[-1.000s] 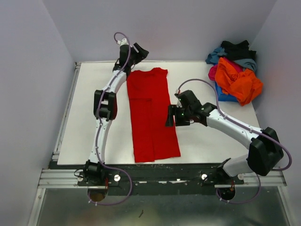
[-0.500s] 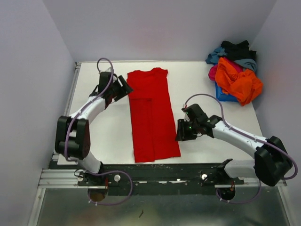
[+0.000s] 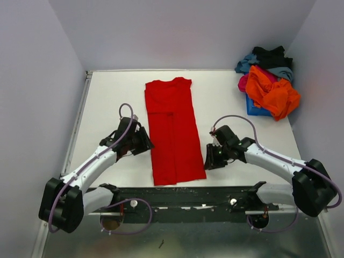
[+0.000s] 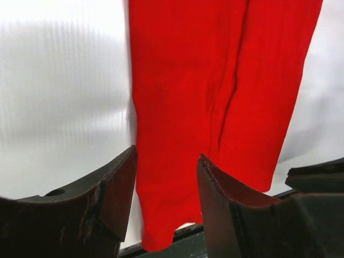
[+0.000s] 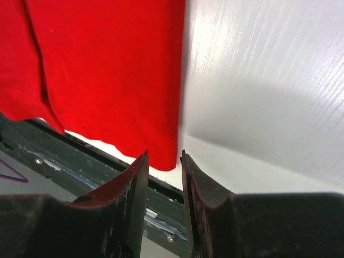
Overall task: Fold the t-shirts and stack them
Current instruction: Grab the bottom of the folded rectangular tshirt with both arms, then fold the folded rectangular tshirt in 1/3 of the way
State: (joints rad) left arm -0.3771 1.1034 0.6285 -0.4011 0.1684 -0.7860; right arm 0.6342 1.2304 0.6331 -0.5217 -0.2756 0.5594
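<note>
The bright red t-shirt (image 3: 173,129) lies flat on the white table, folded lengthwise into a long strip from the far side to the near edge. My left gripper (image 3: 146,143) is open and empty, just left of the strip's lower part; in the left wrist view the red cloth (image 4: 215,97) fills the space beyond the fingers. My right gripper (image 3: 208,159) is open and empty, just right of the strip's near right corner (image 5: 166,158). The other t-shirts, orange (image 3: 274,91), magenta, blue, grey-blue and black, lie heaped at the far right.
The heap of shirts (image 3: 269,64) sits in the far right corner against the wall. A dark metal rail (image 3: 183,196) runs along the table's near edge, just below the red shirt's hem. Pale walls close in the left, back and right.
My left arm swung from the shirt's collar at the far side down to its lower left side. My right gripper moved nearer, from the strip's middle to its near right corner.
</note>
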